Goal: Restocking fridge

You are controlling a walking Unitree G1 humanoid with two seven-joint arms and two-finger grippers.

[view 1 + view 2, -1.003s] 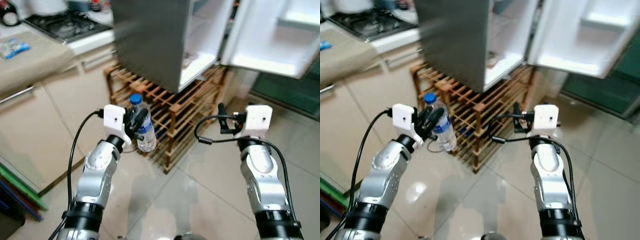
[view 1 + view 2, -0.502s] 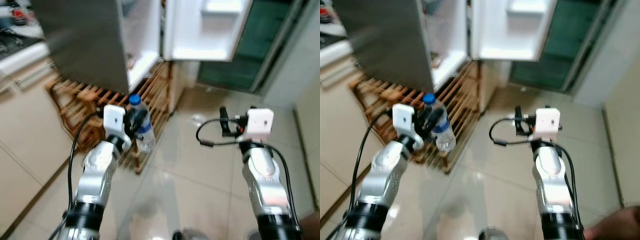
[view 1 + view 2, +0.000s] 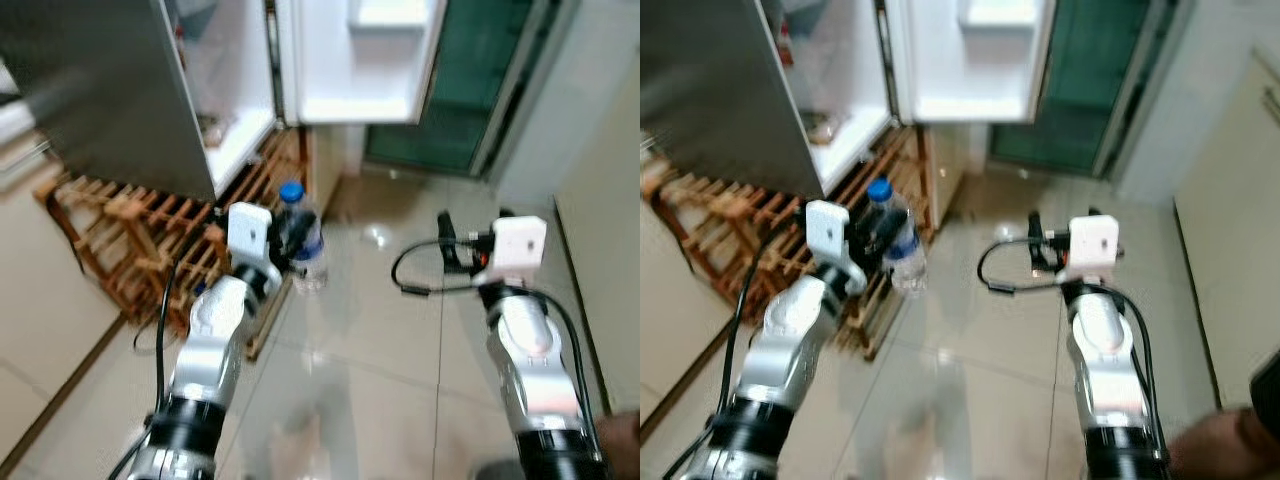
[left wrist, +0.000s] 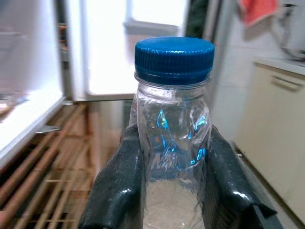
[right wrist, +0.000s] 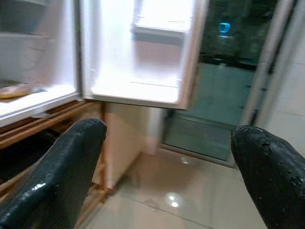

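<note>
**Carrying a bottle to the open fridge**

Mid-carry, by the look of it: left gripper (image 3: 290, 235) closed around a clear bottle (image 3: 304, 240) with a blue cap (image 4: 174, 54), fingers (image 4: 119, 191) pressing both sides of the body, bottle upright, held out over the tiled floor (image 3: 400, 330) just beside a wooden rack (image 3: 130, 225). Right gripper (image 3: 447, 243) raised, fingers (image 5: 62, 167) spread wide, nothing held. Fridge (image 3: 230, 80) ahead, door (image 3: 360, 60) swung open, white shelves lit inside.

Next move, probably: closing the remaining gap, then lifting the bottle up to a shelf or the door bin; needs height and a level hold.

No label or writing legible on the bottle; views blurred.
</note>
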